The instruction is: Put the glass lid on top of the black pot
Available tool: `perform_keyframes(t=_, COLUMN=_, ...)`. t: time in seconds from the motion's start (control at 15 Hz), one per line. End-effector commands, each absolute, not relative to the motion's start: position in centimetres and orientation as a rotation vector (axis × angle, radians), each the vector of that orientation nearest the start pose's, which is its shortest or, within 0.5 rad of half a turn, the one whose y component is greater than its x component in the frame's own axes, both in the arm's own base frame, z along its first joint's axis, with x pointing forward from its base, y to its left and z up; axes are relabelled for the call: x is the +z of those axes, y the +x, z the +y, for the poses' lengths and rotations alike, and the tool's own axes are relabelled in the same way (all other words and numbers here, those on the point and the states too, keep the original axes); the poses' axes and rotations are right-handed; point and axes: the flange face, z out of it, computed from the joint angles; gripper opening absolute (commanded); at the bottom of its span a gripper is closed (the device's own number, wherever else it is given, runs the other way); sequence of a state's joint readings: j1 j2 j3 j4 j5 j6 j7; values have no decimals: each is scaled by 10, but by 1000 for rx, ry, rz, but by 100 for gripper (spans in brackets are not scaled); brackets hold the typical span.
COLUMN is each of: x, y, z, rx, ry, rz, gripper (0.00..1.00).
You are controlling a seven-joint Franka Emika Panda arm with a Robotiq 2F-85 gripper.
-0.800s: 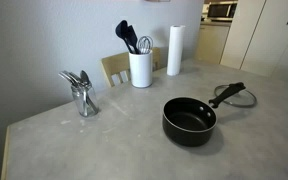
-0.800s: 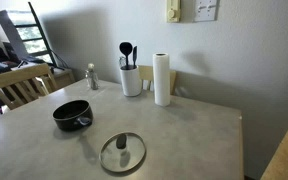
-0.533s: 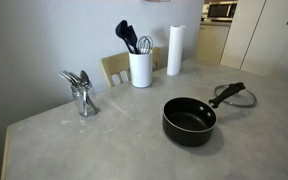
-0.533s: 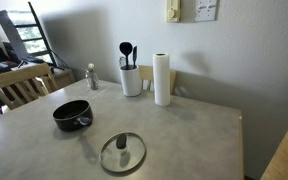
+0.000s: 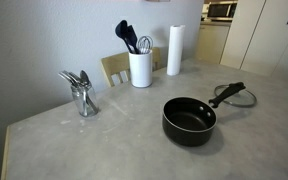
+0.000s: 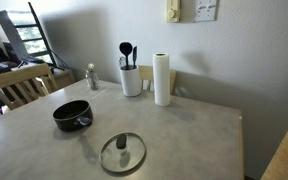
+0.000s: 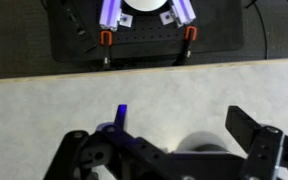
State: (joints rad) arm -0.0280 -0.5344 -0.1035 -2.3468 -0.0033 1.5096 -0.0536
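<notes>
The black pot (image 5: 189, 120) stands open and empty on the grey table, its long handle pointing toward the glass lid (image 5: 234, 96), which lies flat on the table just beyond the handle's end. Both also show in an exterior view, the pot (image 6: 72, 114) at the left and the lid (image 6: 122, 153) nearer the front edge, knob up. The arm is not in either exterior view. In the wrist view my gripper (image 7: 184, 125) is open and empty over the tabletop, with its dark fingers (image 7: 249, 130) wide apart. Part of the lid shows there.
A white utensil holder (image 5: 140, 68) with dark utensils, a paper towel roll (image 5: 175, 50) and a glass jar of metal cutlery sit along the table's far side. A wooden chair (image 6: 24, 85) stands at the table's edge. A black base plate (image 7: 144, 35) lies beyond the table.
</notes>
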Motion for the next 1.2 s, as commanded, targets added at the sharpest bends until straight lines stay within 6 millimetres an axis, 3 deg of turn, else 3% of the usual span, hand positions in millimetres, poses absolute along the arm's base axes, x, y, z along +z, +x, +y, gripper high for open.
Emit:
perform_keyframes(t=0.0, x=484, y=355, z=-106, rx=597, ry=-3038, rz=-189, gripper=100)
perform_keyframes(t=0.07, x=495, y=350, z=-85, rx=518, ry=-3050, rz=-66, gripper=100)
perform_keyframes(t=0.13, x=491, y=350, z=-93, rx=531, ry=-3042, rz=-76, gripper=100)
perform_keyframes(t=0.53, x=491, y=354, z=-87, rx=502, ry=-3090, rz=-106, gripper=100)
perform_keyframes(t=0.93, x=467, y=390, z=-115, rx=422, ry=-3145, rz=-681, gripper=100)
perform_keyframes(t=1.13, x=456, y=410, z=-128, rx=278, ry=-3105, rz=-918, gripper=100)
